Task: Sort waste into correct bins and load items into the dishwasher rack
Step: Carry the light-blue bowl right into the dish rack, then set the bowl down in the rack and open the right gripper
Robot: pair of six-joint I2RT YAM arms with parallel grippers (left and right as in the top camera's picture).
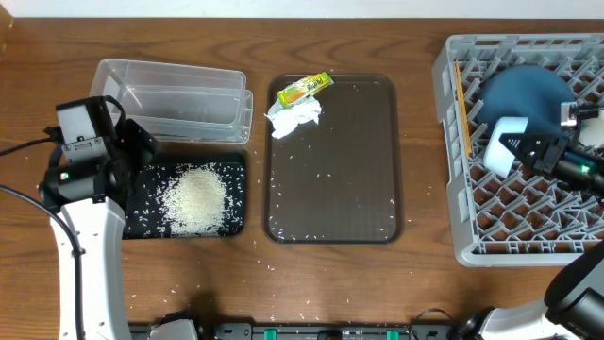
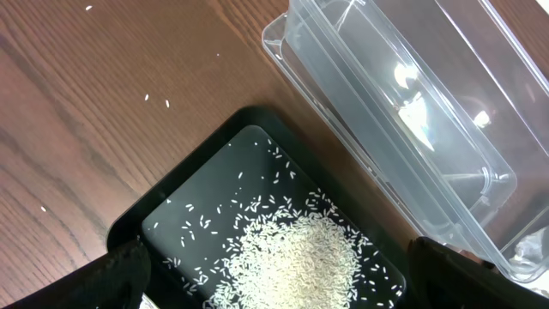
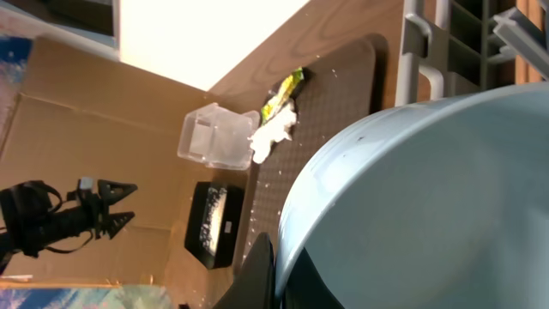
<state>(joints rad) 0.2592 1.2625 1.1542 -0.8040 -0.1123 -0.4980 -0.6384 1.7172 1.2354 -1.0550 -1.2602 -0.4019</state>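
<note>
Roughly halfway: most rice [image 1: 196, 196] sits in the black tray [image 1: 146, 215] under the spread left hand [image 2: 274, 287], plate [image 1: 524, 93] and chopsticks [image 1: 462, 109] are in the rack [image 1: 510, 222] where the closed right hand [image 1: 533, 151] pinches the light blue bowl [image 3: 429, 197], while napkin [image 1: 295, 118], wrapper [image 1: 304, 90] and stray grains [image 1: 311, 225] wait on the brown tray [image 1: 330, 175].

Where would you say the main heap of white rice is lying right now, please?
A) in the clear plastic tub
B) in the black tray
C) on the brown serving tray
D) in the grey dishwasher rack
B: the heap of rice sits in the black tray, next to the clear tub, which shows no heap. Only stray grains dot the brown serving tray.
</note>
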